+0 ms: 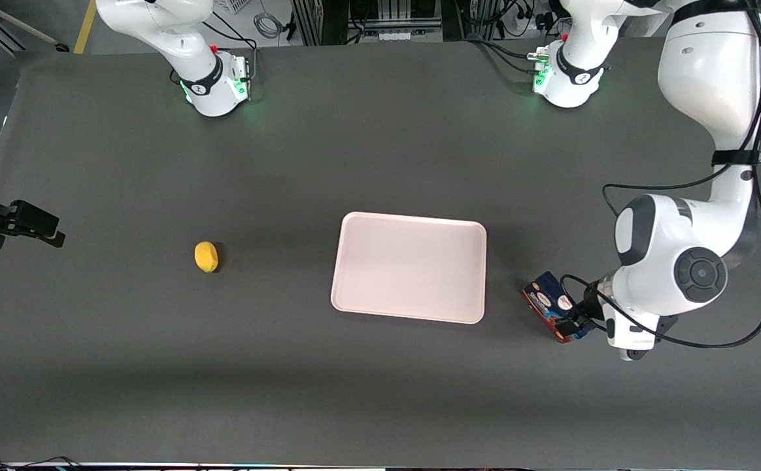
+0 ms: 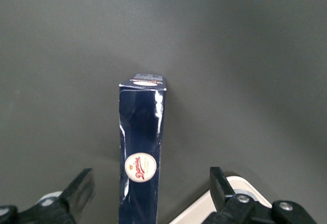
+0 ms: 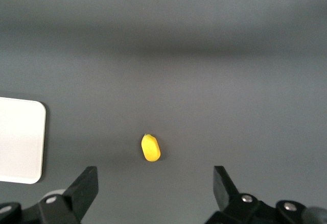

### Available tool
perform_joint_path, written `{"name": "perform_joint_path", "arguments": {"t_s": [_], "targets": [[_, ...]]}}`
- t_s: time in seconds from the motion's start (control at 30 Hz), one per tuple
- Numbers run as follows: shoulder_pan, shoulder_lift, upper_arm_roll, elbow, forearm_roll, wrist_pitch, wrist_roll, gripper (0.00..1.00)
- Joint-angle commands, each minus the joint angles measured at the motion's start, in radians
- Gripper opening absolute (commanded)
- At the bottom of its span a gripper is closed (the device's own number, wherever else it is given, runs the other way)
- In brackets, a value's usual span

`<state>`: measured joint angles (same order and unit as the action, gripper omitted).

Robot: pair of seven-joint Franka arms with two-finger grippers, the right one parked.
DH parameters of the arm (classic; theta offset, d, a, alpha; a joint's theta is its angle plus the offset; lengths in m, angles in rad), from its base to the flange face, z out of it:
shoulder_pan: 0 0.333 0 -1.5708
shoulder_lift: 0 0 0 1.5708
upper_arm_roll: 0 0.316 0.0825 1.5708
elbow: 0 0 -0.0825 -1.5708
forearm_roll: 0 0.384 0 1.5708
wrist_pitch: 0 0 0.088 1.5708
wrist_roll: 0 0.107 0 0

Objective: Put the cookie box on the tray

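Observation:
The cookie box (image 1: pixel 548 302) is a dark navy carton with a white round logo. It stands on a narrow side on the table, beside the tray (image 1: pixel 413 218) toward the working arm's end. My left gripper (image 1: pixel 574 324) is low over the end of the box nearer the front camera. In the left wrist view the box (image 2: pixel 143 142) lies between the two fingers of the gripper (image 2: pixel 150 175), which is open, with a gap on each side. The pale tray is bare; a corner of it (image 2: pixel 196 213) shows in the left wrist view.
A small yellow lemon-like object (image 1: pixel 206 256) lies on the table beside the tray, toward the parked arm's end; it also shows in the right wrist view (image 3: pixel 150 148). The dark table (image 1: pixel 380 392) stretches toward the front camera.

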<state>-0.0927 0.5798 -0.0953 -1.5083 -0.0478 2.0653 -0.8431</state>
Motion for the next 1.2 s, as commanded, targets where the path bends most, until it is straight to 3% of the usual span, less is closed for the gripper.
{"name": "perform_joint_path", "arguments": {"t_s": [0.0, 0.87, 0.97, 1.17], "targets": [[-0.032, 0.02, 0.02, -0.01, 0.022, 0.041, -0.03, 1.0], [-0.041, 0.035, 0.026, -0.164, 0.06, 0.24, -0.03, 0.98], [-0.041, 0.035, 0.026, -0.164, 0.06, 0.239, -0.03, 0.94], [-0.041, 0.034, 0.026, -0.162, 0.059, 0.228, -0.031, 0.69]]}}
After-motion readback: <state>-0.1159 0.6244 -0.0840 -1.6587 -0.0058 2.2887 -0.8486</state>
